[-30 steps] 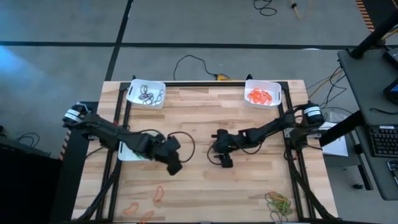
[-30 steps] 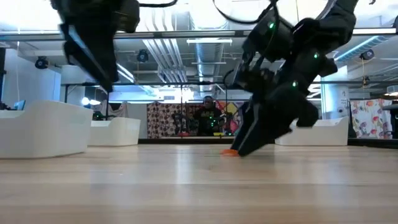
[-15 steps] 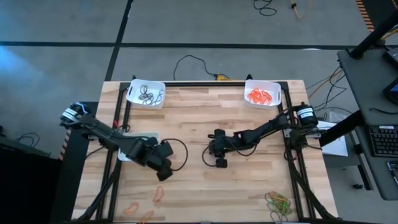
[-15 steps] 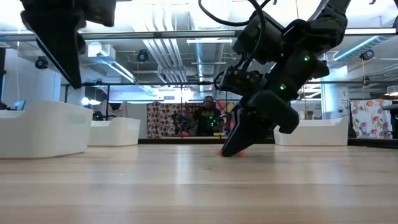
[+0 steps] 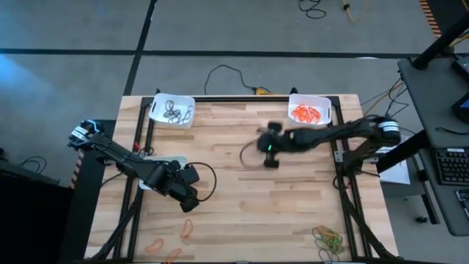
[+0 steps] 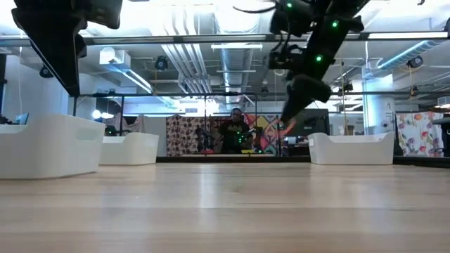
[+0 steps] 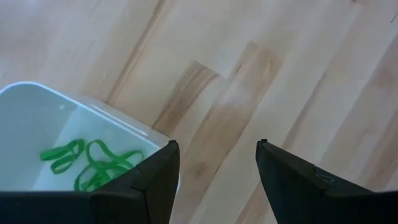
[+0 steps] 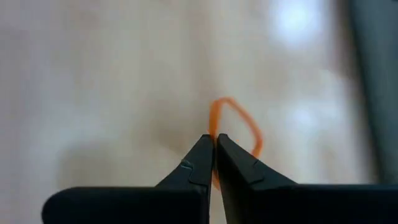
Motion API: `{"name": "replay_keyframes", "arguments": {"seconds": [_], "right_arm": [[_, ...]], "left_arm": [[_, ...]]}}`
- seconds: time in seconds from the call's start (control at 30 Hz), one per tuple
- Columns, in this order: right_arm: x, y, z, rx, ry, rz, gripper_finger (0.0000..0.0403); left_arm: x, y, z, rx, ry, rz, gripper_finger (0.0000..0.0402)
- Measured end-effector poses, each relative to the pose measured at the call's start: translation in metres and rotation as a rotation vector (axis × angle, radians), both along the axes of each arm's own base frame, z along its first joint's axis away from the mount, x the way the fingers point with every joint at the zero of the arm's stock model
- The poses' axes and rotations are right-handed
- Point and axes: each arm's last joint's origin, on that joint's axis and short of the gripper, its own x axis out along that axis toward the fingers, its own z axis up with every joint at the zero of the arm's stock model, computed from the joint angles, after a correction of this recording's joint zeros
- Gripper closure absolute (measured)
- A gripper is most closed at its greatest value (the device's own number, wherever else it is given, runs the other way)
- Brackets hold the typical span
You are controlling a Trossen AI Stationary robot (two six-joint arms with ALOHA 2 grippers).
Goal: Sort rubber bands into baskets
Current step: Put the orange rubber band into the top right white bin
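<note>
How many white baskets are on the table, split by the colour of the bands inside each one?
Basket of dark bands: 1
Basket of orange bands: 1
Basket of green bands: 1
Total: 3 baskets

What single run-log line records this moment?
right gripper: shut on orange rubber band, lifted above table | left gripper: open, empty, beside basket of green bands

bare table (image 5: 242, 198) mid-board; baskets (image 5: 308, 110) seemingly line its edges.
</note>
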Motion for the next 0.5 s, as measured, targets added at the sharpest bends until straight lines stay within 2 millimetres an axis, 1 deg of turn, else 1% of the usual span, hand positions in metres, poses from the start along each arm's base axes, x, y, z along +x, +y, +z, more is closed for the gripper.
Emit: {"name": "replay_keyframes", "arguments": {"seconds": [0.1,0.17,0.27,0.33,0.4,0.5], "right_arm": [[-0.029,-0.038,0.025,-0.080,0.009,-0.169,0.0391],[-0.053,-0.065,0.033,-0.080,0.000,-0.300,0.0391],[-0.089,-0.103,0.031,-0.056,-0.011,-0.529,0.0391],[-0.107,-0.124,0.028,-0.009,-0.039,-0.668,0.0391],[-0.120,-0.141,0.022,0.085,-0.081,-0.763,0.0391],[-0.128,-0.160,0.008,0.172,-0.103,-0.862,0.0390]], "left_arm": [[0.000,0.000,0.000,-0.002,0.002,0.005,0.0205],[0.000,0.000,0.000,-0.006,0.004,0.004,0.0205],[0.000,0.000,0.000,-0.006,0.006,0.002,0.0205],[0.000,0.000,0.000,-0.003,0.007,-0.003,0.0205],[0.000,0.000,0.000,0.000,0.008,-0.012,0.0205],[0.000,0.001,0.000,0.005,0.011,-0.027,0.0205]]}}
